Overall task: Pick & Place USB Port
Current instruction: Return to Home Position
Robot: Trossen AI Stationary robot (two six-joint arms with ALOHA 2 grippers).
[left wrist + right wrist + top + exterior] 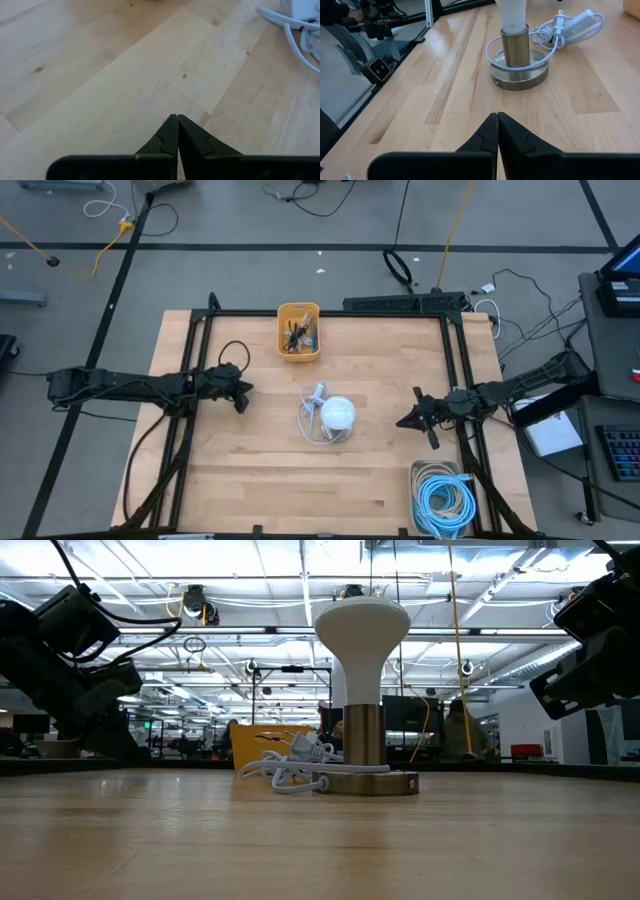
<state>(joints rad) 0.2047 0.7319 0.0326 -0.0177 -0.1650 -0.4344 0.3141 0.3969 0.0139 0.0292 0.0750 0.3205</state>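
The blue cable (445,498) lies coiled in the gray bin (437,467) at the counter's near right. The right hand (405,421), pressed together and empty, hovers just beyond and might nudge the bin while retreating. The left hand (243,395), likewise closed, risks snagging the lamp cord (308,423).

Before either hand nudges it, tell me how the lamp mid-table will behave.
The lamp looks top-heavy: a wide white bulb on a narrow stem, so a high push may tip it. Its broad metal base probably adds weight and would likely slide if pushed low. The loose white cord would trail floppily.
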